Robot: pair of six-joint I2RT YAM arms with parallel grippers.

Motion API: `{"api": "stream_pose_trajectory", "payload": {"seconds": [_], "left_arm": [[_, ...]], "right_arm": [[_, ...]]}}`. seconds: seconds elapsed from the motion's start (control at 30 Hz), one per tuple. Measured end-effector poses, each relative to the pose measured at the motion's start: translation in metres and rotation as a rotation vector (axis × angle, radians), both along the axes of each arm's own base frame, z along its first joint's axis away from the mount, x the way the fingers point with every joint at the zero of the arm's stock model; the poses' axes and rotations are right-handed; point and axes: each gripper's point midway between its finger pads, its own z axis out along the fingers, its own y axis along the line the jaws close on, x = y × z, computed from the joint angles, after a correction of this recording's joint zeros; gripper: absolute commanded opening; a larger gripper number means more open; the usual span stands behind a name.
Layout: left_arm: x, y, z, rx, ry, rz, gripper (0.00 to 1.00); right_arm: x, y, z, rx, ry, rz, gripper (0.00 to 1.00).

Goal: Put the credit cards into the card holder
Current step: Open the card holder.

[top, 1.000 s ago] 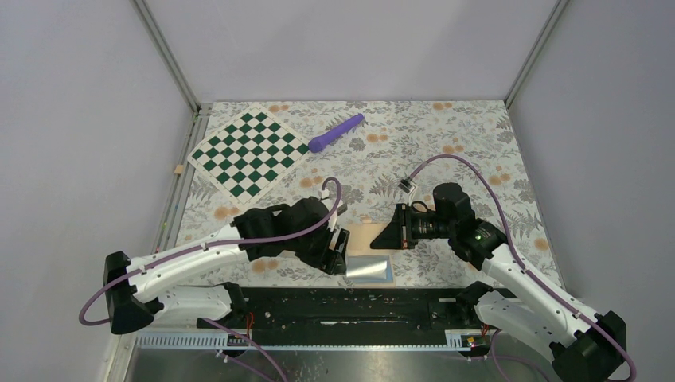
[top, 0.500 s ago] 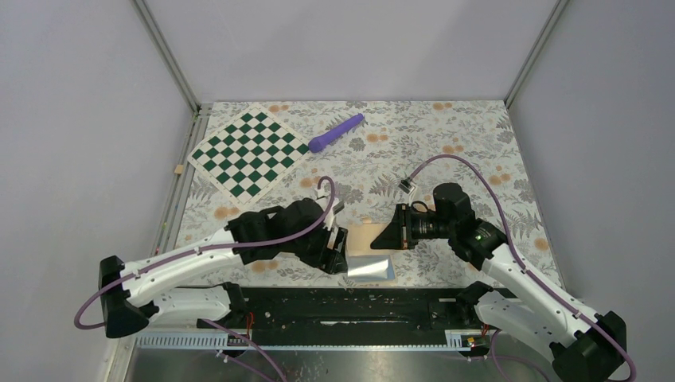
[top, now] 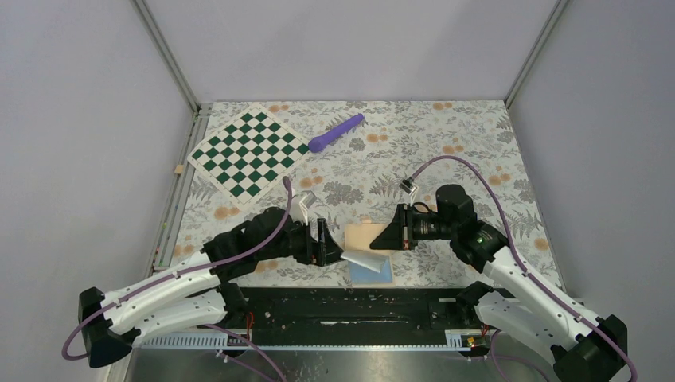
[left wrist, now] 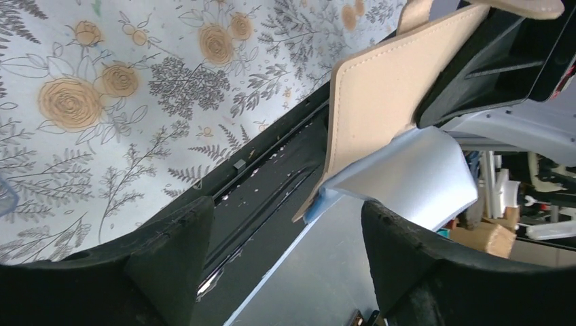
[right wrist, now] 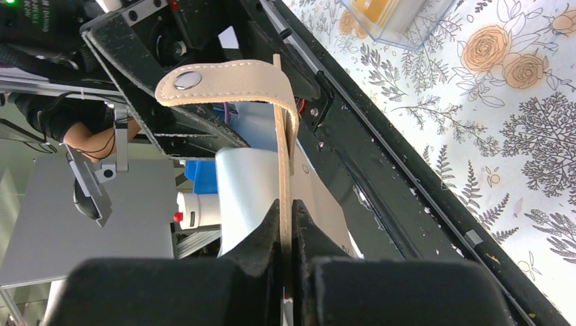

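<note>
The card holder (top: 362,236) is a tan wallet held open in the air over the table's near edge, with its light blue inside (top: 371,269) facing up. My right gripper (top: 392,235) is shut on its tan panel, seen edge-on in the right wrist view (right wrist: 285,170), with the snap strap (right wrist: 224,76) curling above. My left gripper (top: 328,243) is open and empty just left of the wallet. In the left wrist view the wallet's tan panel (left wrist: 380,115) and blue pocket (left wrist: 418,180) lie beyond the gripper (left wrist: 285,207). Orange-yellow credit cards (right wrist: 384,10) sit in a clear plastic case (right wrist: 421,27).
A green-and-white checkered mat (top: 248,153) lies at the back left, and a purple pen-like tool (top: 336,132) beside it. A black rail (top: 358,306) runs along the near table edge under the wallet. White walls close in the sides and back.
My left gripper has turned and risen a little, staying beside the wallet's left edge. The wallet's blue inside now shows more. The right gripper has held still.
</note>
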Motion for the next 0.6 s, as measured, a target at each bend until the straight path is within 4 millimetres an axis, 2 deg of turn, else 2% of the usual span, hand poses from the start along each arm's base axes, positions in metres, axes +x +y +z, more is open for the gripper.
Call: {"api": "stream_pose_trajectory", "payload": {"seconds": [0.13,0.47,0.6], "left_arm": [[0.003,-0.007,0.003,-0.058,0.021,0.009,0.79],[0.009,-0.029,0.031,-0.221,0.007,-0.034,0.78],[0.012,-0.031,0.031,-0.277,0.010,-0.035,0.74]], "right_arm": [[-0.001,0.002,0.005,0.027,0.015,0.003,0.00],[-0.003,0.007,0.020,0.083,0.076,0.003,0.00],[0.000,0.010,0.026,0.106,0.095,-0.002,0.00]]}}
